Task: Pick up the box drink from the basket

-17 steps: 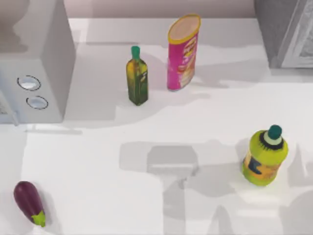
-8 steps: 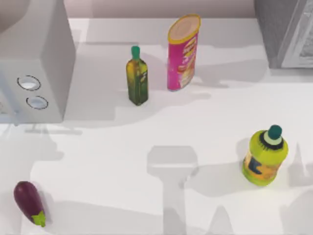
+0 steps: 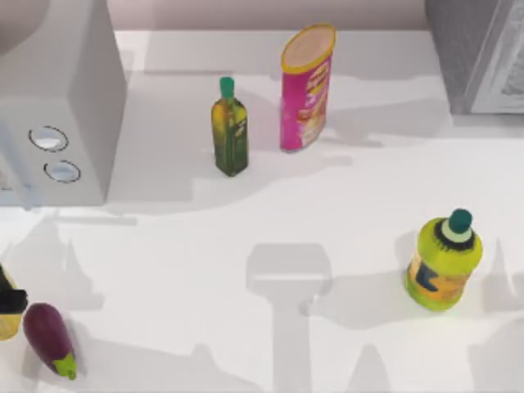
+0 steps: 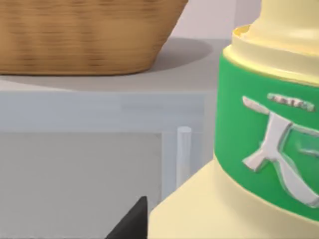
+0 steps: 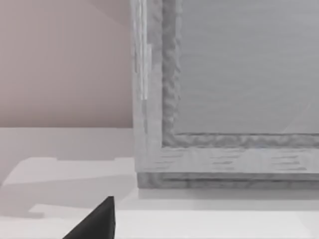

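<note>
Close up, pale-yellow box drink [image 4: 259,149], green-banded.

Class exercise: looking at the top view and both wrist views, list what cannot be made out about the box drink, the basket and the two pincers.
- Box drink: left wrist view, too close; its top and sides are cut off by the edges.
- Box drink at the top view's left edge: a sliver; the grip is cut off.
- Basket: left wrist view, rim and inside cut off above.
- Pincers: one dark fingertip in the left wrist view, another in the right; openings undecidable.

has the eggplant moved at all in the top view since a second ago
No. The eggplant lies at the same spot near the table's left front corner, same distance below the microwave.
</note>
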You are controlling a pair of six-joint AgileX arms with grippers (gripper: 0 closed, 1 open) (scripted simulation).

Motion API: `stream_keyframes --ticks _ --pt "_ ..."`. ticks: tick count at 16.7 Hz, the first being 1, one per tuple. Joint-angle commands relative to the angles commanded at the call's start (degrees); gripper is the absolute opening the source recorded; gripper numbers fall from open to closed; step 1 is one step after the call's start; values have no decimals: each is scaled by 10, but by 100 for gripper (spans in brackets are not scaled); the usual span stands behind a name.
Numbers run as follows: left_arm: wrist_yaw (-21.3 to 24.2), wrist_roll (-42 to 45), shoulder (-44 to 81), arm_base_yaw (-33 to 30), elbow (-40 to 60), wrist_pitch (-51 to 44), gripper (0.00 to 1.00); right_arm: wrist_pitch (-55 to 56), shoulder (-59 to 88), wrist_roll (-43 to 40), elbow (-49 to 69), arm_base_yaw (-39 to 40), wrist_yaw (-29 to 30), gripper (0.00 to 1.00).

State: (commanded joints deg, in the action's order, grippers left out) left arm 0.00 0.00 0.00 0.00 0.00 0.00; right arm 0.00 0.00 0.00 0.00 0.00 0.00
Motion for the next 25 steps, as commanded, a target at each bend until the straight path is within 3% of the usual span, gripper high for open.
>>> stream_keyframes --ticks 6,9,21,25 --pt "-6 1 10 -2 1 5 0 0 0 0 0 0 0 100" --pt "-52 2 63 -29 11 47 0 0 0 0 0 0 0 100" --pt "-413 23 498 -279 96 433 0 0 0 0 0 0 0 100" --pt "-497 27 607 -337 115 522 0 0 0 0 0 0 0 100"
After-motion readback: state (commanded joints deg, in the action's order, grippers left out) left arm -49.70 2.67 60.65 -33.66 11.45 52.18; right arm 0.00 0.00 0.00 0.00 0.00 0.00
